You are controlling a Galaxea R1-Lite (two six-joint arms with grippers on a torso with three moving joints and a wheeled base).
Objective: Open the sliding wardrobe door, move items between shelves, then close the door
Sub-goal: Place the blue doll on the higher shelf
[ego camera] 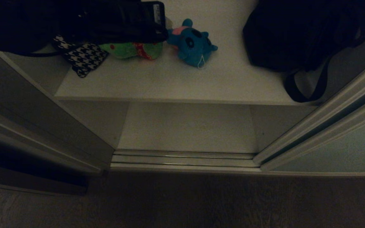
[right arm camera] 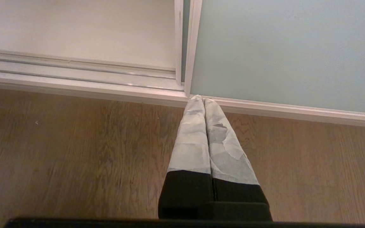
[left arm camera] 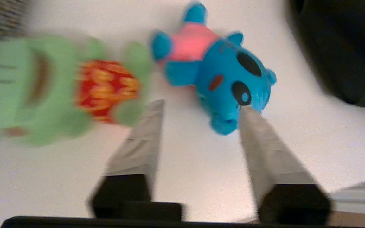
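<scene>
- Hovering over the upper shelf [ego camera: 182, 85]: left gripper [left arm camera: 201, 109] has its jaws parted, nothing between them, tips near the blue toy's [left arm camera: 223, 82] head.
- One finger [left arm camera: 258, 136] looks to touch or overlap the blue toy's snout; contact unclear.
- Green toy [left arm camera: 43, 88] lies just beside the blue one, next to the houndstooth cushion [ego camera: 82, 55]; bag [ego camera: 299, 34] sits well apart on the same shelf.
- Lower shelf [ego camera: 185, 126] holds nothing visible.
- Door [right arm camera: 290, 50] is slid aside to the right, so the opening gives access.
- Right gripper [right arm camera: 204, 100] is pinched shut, parked low over the floor [right arm camera: 74, 152] near the door's edge, out of the way.
</scene>
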